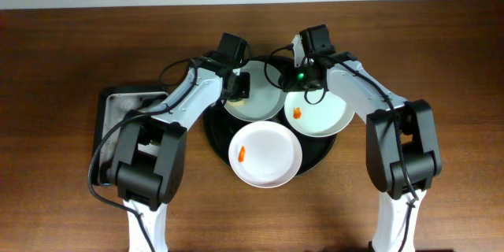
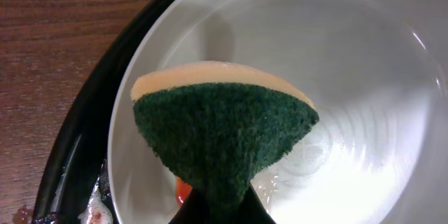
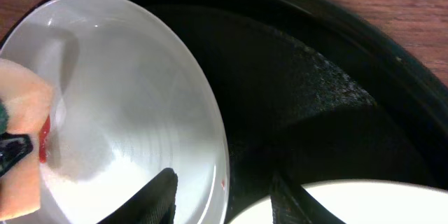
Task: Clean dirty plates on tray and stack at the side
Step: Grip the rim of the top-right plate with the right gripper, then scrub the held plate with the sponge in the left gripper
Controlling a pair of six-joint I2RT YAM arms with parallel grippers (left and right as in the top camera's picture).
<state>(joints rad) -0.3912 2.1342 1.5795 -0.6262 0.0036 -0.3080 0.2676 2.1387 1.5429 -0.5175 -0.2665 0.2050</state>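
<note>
The black tray (image 1: 215, 135) holds three plates. My left gripper (image 1: 239, 87) is shut on a green and yellow sponge (image 2: 224, 133) and holds it against the pale green plate (image 1: 260, 98) at the tray's back left. In the left wrist view an orange smear (image 2: 183, 190) shows on that plate (image 2: 350, 77) just beside the sponge. My right gripper (image 1: 298, 75) is open. In the right wrist view its fingers (image 3: 224, 199) straddle the same plate's rim (image 3: 210, 112), one inside and one over the tray (image 3: 315, 77). The right plate (image 1: 319, 114) and front plate (image 1: 268, 157) each carry an orange smear.
A rectangular black basin (image 1: 110, 114) sits on the wooden table left of the tray, under the left arm. White foam (image 2: 94, 210) lies on the tray floor beside the pale green plate. The sponge (image 3: 17, 133) also shows at the left edge of the right wrist view.
</note>
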